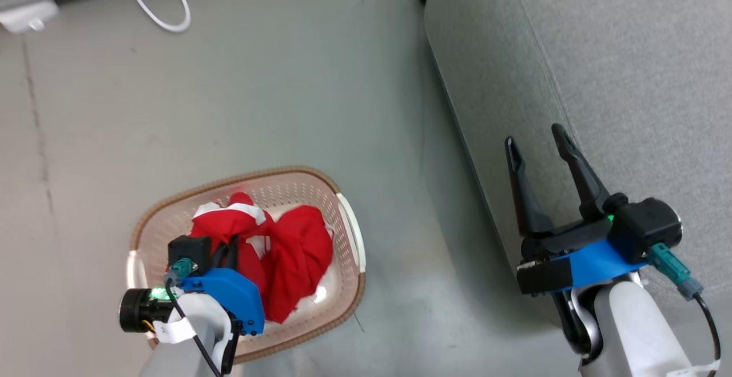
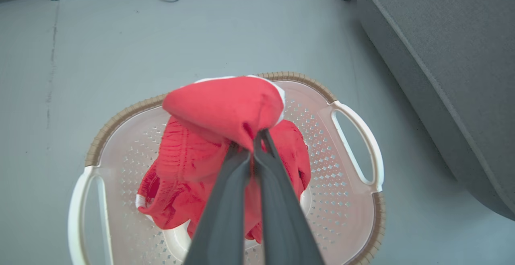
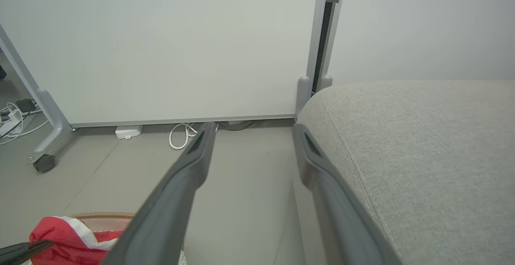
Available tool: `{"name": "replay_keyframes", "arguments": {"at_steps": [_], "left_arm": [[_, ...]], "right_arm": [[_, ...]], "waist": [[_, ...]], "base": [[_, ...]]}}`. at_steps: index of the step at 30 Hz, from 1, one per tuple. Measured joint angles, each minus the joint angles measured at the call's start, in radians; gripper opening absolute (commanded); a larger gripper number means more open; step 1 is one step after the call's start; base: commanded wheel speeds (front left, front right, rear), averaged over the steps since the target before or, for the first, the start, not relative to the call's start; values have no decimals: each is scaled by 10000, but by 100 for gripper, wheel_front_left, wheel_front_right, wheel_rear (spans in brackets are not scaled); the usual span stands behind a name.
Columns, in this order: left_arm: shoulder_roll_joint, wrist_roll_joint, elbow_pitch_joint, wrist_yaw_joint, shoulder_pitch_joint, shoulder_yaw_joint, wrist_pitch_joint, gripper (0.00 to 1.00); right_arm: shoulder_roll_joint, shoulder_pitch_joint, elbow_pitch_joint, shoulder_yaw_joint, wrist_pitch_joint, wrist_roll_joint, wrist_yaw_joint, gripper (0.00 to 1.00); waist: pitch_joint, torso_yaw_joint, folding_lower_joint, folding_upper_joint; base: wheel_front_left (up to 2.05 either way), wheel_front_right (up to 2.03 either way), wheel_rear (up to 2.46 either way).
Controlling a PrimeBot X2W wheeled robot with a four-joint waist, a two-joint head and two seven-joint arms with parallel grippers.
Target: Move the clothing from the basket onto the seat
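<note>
Grey floor (image 1: 257, 79): basket (image 1: 286, 169) standing near seat (image 1: 629, 51); white cable (image 1: 171, 30) at far edge

Red clothing (image 1: 289, 254) in cream basket (image 1: 274, 172), near seat (image 1: 629, 79)

Head view: from high up, facing steeply down at the floor (image 1: 257, 79); basket (image 1: 269, 172) lower left, seat (image 1: 629, 51) at right.
Left wrist view: close above the basket, looking down along the left gripper (image 2: 252, 144) into the clothing (image 2: 217, 104).
Right wrist view: low, facing level along the right gripper (image 3: 253, 129) toward a white wall (image 3: 161, 35).
Shared: basket, clothing, seat edge and a white cable (image 1: 174, 29) show in all three.
</note>
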Motion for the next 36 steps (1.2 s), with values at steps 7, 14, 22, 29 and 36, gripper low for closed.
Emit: {"name": "replay_keyframes", "arguments": {"at_steps": [7, 14, 22, 29, 36], "left_arm": [[-109, -230, -679, -215, 360, -671, 0, 0], [-127, -1342, -1783, -265, 629, -2174, 0, 0], [-138, -2228, -2803, -301, 402, -3774, 0, 0], [-138, -2987, -3532, -301, -307, -4800, 0, 0], [-140, -3758, -3910, -301, -1114, -5540, -2, 0]], "right_arm": [[0, 386, 242, -92, 0, -142, 0, 100], [0, 883, 523, -173, 0, -240, 0, 100], [0, 1150, 692, -54, 0, -270, 0, 100], [0, 1300, 802, 46, 0, -314, 0, 100], [0, 1380, 899, 178, 0, -314, 0, 100]], "waist": [[-1403, 491, -1, 0], [-2583, 939, -1, 0], [-3480, 1166, -1, 1], [-3770, 1202, 0, 0], [-3974, 1155, 0, 0]], "base": [[0, 0, 0], [0, 0, 0], [0, 0, 0], [0, 0, 0], [0, 0, 0]]}}
